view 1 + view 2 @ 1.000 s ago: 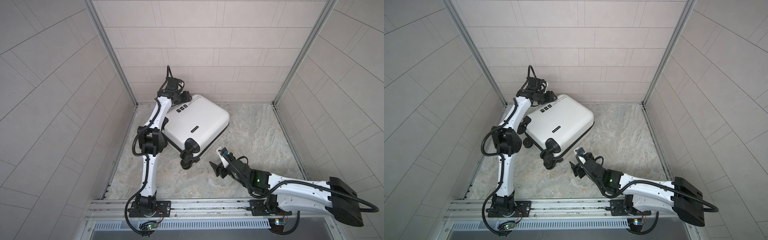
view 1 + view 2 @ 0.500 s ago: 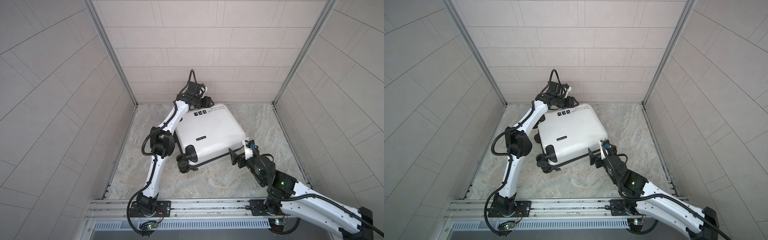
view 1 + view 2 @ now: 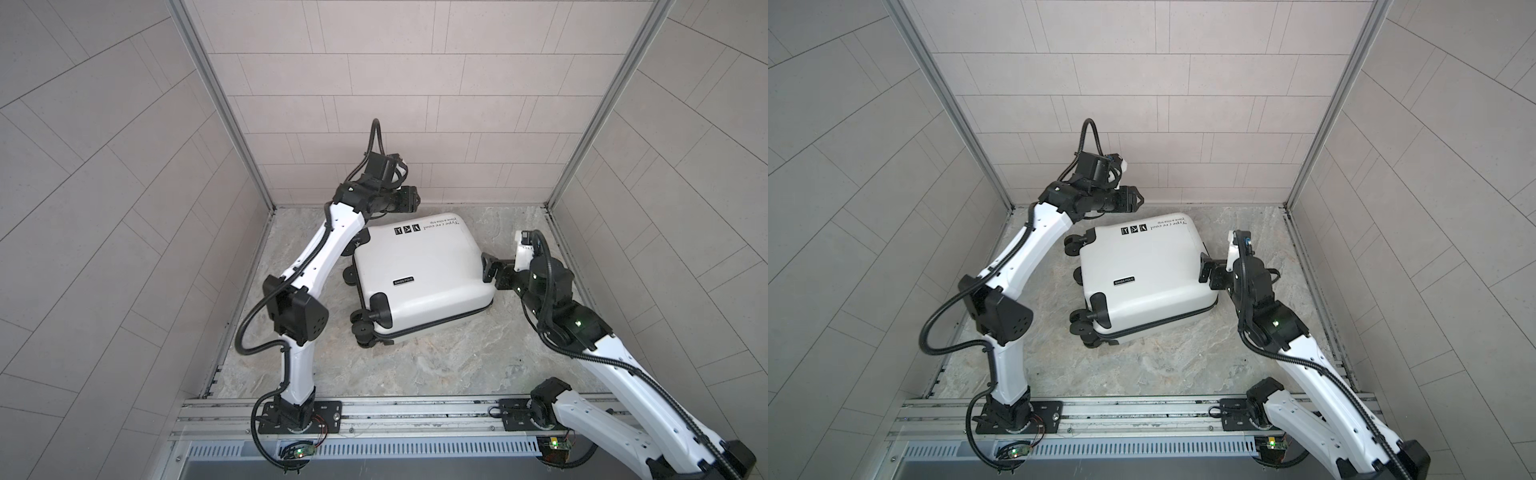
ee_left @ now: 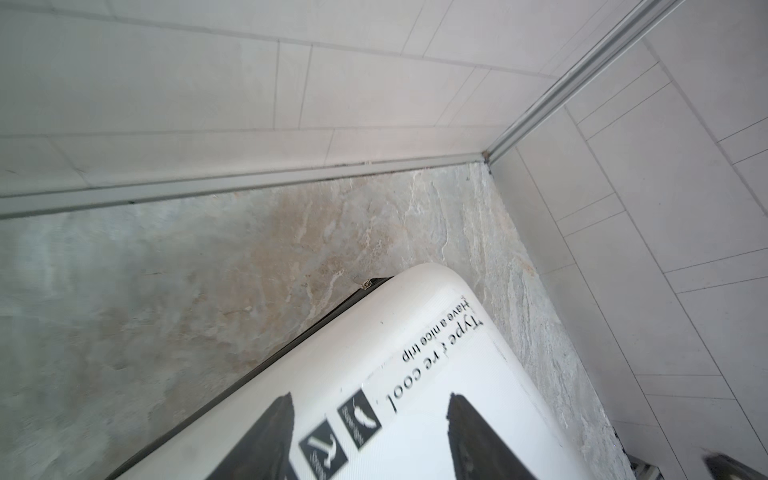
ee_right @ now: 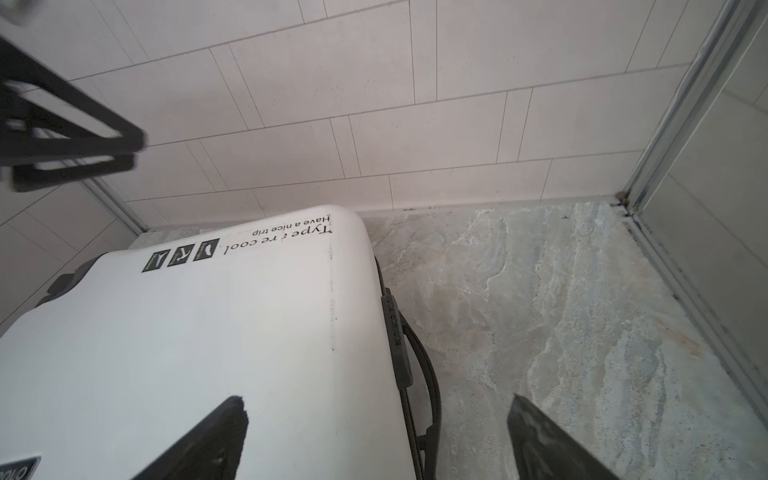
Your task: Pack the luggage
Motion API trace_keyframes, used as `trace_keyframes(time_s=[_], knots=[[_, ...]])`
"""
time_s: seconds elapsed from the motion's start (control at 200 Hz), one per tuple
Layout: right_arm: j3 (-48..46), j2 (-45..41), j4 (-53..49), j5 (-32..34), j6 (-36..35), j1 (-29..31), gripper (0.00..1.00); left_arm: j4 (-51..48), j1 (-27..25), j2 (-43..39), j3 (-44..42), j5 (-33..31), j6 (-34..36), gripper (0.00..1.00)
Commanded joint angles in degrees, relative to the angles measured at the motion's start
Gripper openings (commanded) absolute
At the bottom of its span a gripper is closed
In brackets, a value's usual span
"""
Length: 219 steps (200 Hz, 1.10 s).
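Right gripper (image 5: 376, 399): jaws wide, empty, straddling the suitcase (image 3: 419, 270) at its handle (image 5: 420, 365) edge. Left gripper (image 4: 370, 398): jaws partly apart, empty, over the stickers (image 4: 359, 419). The suitcase lies closed, flat on the stone-patterned floor (image 3: 415, 365).

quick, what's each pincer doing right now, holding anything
left pincer: open, holding nothing, over the luggage near its stickers.
right pincer: open, holding nothing, straddling the luggage's black handle.
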Motion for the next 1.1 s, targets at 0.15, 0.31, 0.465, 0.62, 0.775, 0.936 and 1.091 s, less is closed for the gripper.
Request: trace_keyframes(time_s=[0.15, 0.31, 0.465, 0.62, 0.775, 0.936, 1.091], knots=[[9.6, 11.6, -2.4, -12.2, 5.6, -9.7, 0.98, 1.5, -12.7, -23.7, -27.6, -18.0, -1.4, 0.65], [14.0, 20.4, -2.1, -18.5, 10.1, -15.3, 0.95, 1.1, -24.0, -34.7, -40.6, -28.7, -7.2, 0.64], [18.5, 29.2, 0.8, -23.3, 13.8, -18.1, 0.94, 0.5, -35.1, -39.5, -47.5, -34.0, -16.0, 0.63], [25.6, 38.1, 2.0, -27.5, 14.3, -18.4, 0.93, 0.6, -45.2, -38.6, -51.1, -37.5, -24.3, 0.63], [31.4, 44.9, 3.5, -30.7, 15.2, -18.5, 0.92, 1.6, -48.5, -33.1, -54.3, -33.1, -29.0, 0.63], [35.9, 50.9, 5.2, -35.5, 16.3, -18.4, 0.89, 9.6, -49.0, -34.6, -63.8, -33.6, -32.9, 0.62], [41.1, 55.6, 5.4, -39.1, 16.6, -18.3, 0.90, 14.7, -48.5, -40.6, -73.4, -38.5, -37.1, 0.62]])
